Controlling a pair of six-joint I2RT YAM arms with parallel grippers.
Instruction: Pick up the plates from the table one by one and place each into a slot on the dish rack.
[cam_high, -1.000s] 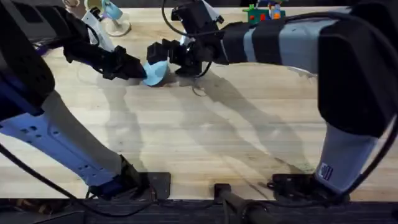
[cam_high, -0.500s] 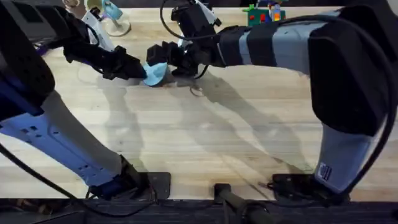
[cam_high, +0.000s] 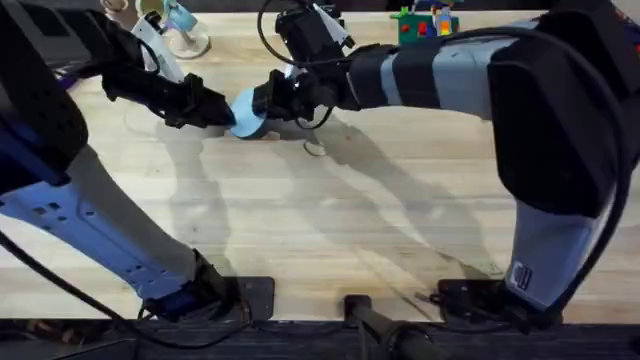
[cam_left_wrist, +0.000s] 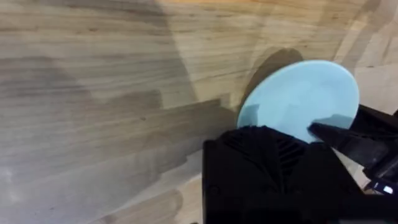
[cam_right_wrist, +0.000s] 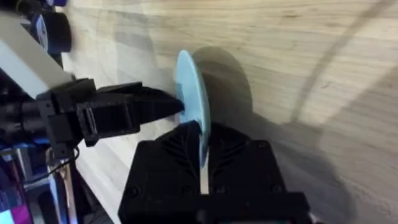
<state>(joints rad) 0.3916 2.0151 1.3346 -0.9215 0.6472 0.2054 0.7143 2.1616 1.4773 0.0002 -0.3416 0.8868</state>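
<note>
My two arms are grey and black with thin black cables, and my fingers (cam_right_wrist: 205, 168) are black.

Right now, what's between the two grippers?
The light blue plate, held on edge between left gripper and right gripper; overhead and right wrist views show it.
</note>
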